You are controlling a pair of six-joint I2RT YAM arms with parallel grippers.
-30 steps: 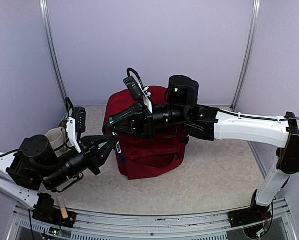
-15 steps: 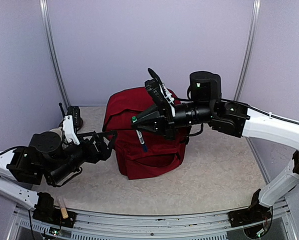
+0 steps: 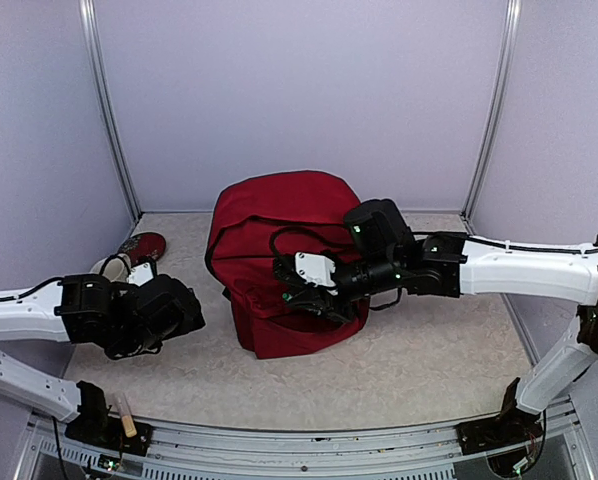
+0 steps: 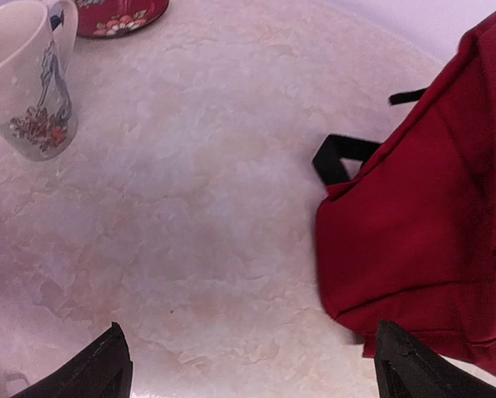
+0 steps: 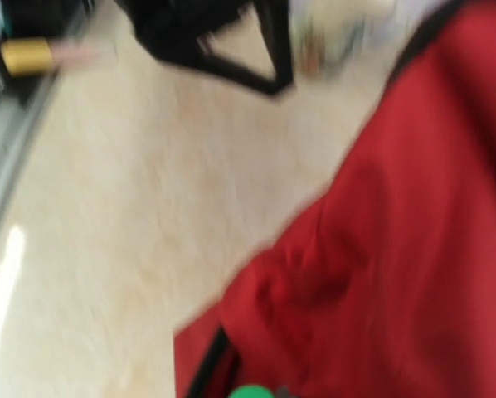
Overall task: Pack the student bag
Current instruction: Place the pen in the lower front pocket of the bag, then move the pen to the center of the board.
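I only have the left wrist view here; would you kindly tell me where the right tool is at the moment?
Observer: The right tool is low at the front of the student bag, near its pocket.
Operator: Thank you. Is the bag standing upright?
Observer: Yes, seen from above it stands upright on its base.
Operator: And what is the red thing cut off at the top of my frame?
Observer: A small round red dish, just behind the mug.

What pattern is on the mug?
The mug is cream with red floral print; best in left wrist view.
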